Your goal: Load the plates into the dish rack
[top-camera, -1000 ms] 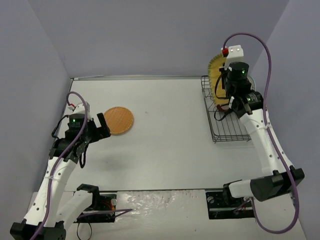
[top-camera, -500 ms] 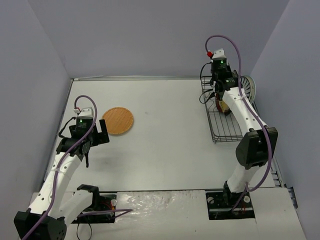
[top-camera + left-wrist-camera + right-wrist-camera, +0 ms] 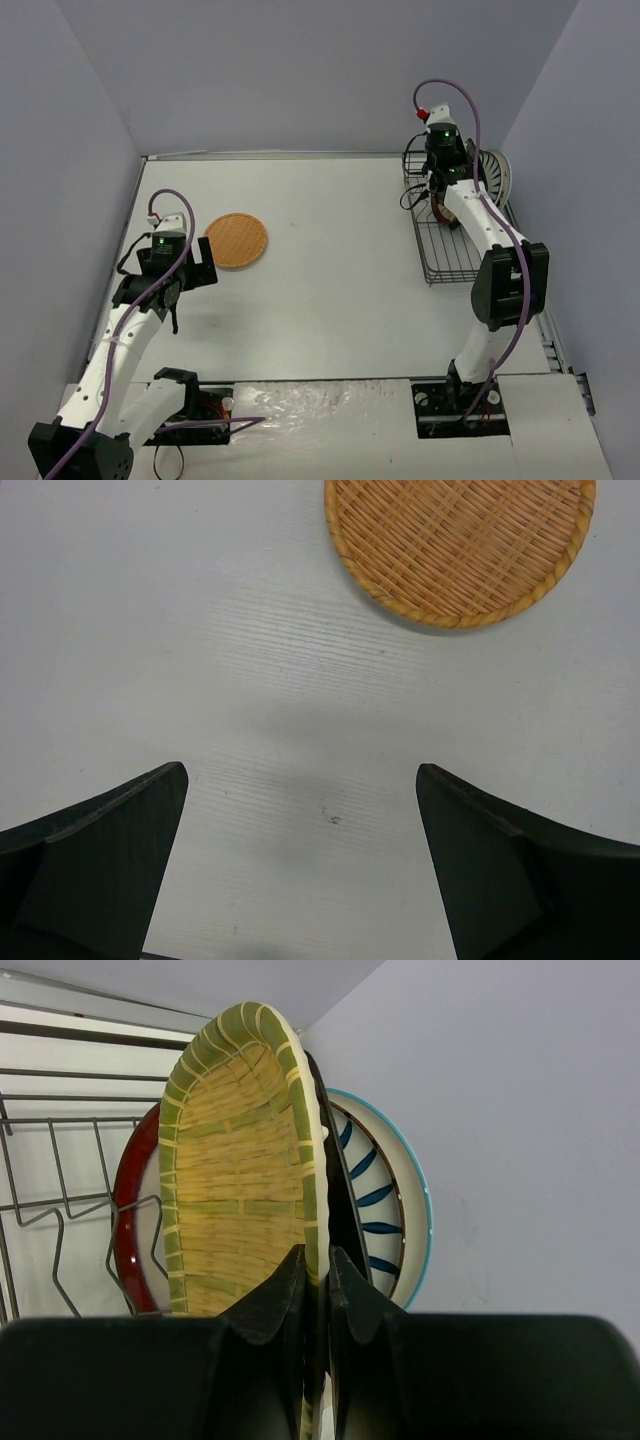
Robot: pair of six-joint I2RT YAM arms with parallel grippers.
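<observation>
Top view: a second back the right hand (image 3: 437, 192) held the yellow woven-look plate (image 3: 235, 1170) high above the dish rack (image 3: 458, 262). Now it is down at the rack's far end. The left hand (image 3: 205, 262) has drawn back from the one round orange-brown plate (image 3: 237, 240), flat on the desk (image 3: 330, 250).

Left wrist: fingers spread wide, empty.

Right wrist: the hand pinches the yellow plate's rim, upright. A red-rimmed plate (image 3: 135, 1200) stands beside it and a striped plate (image 3: 385, 1190) behind, three counted, with a dark edge between.
</observation>
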